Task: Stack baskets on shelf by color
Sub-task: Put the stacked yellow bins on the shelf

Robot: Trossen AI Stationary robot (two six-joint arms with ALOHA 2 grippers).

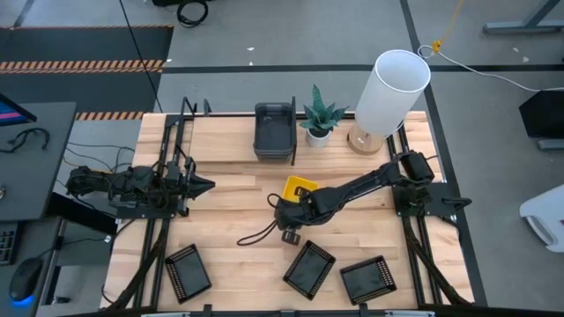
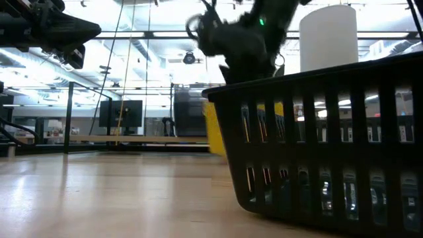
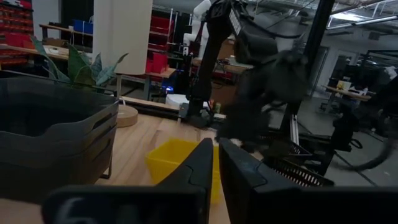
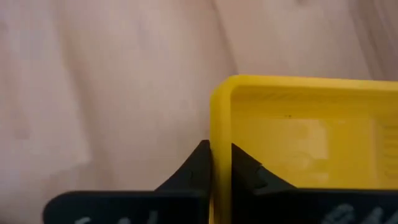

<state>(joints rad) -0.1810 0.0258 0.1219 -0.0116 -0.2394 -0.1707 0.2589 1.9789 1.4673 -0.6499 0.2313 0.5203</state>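
In the high view my right gripper (image 1: 293, 210) reaches to mid-table and is shut on a yellow basket (image 1: 300, 187); whether other yellow ones lie under it is hidden. The low view shows this basket (image 2: 213, 129) behind a black one, below the right gripper (image 2: 238, 53). Nested dark grey baskets (image 1: 275, 130) stand on the shelf (image 1: 220, 132) at the far side. Three black baskets (image 1: 187, 269) (image 1: 310, 267) (image 1: 366, 280) lie flat near the near edge. My left gripper (image 1: 201, 185) waits shut at the left, touching nothing. My right gripper (image 4: 217, 158) pinches the yellow basket's side wall (image 4: 219, 134) close to a corner, one finger (image 4: 245, 165) inside the tray and one outside. The fingers come from above, slanting down. The basket sits tilted; whether its lower edge touches the table I cannot tell.
A potted plant (image 1: 319, 114) and a white lamp (image 1: 388, 92) stand at the far edge right of the grey baskets. A black cable (image 1: 256, 233) loops in the air left of the right gripper. Bare wood lies between the shelf and the black baskets.
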